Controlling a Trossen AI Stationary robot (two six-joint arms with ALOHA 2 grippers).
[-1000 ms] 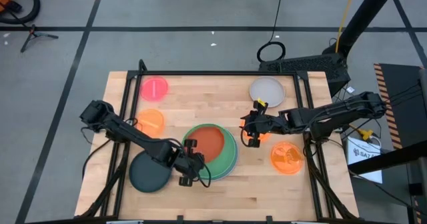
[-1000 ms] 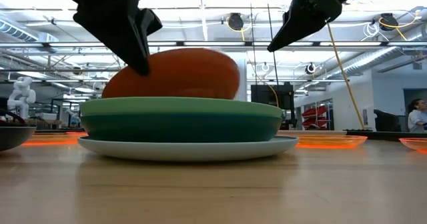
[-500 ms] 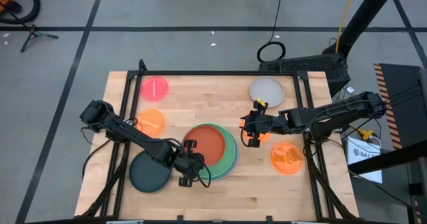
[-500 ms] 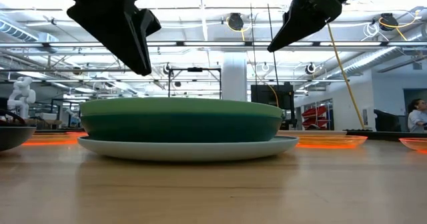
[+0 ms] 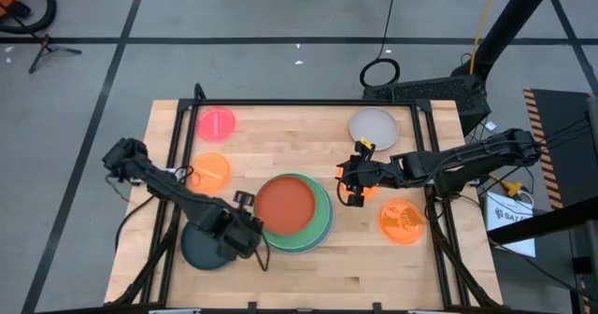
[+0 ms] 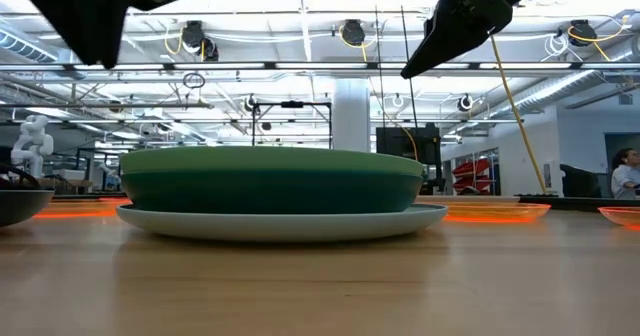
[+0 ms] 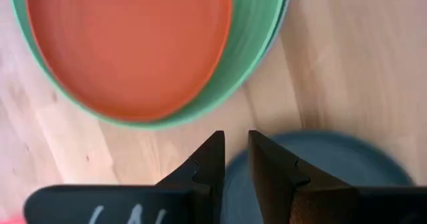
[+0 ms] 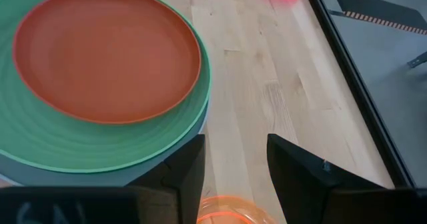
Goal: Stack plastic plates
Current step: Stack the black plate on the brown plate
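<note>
The round red-brown plastic plate (image 5: 285, 205) tops the green stack (image 5: 320, 228); black (image 5: 207, 246), grey-white (image 5: 374, 125), orange (image 5: 211, 170) and pink plates (image 5: 217, 122) remain, left gripper (image 5: 245, 242) narrowly parted, right gripper (image 5: 353, 184) open, both empty

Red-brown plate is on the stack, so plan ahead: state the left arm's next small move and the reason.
Probably lower the left gripper onto the black plate just below it and grip the rim. The red-brown plate already lies flat in the light green plate, the left fingers hold nothing, and black is the nearest loose medium plate.
</note>
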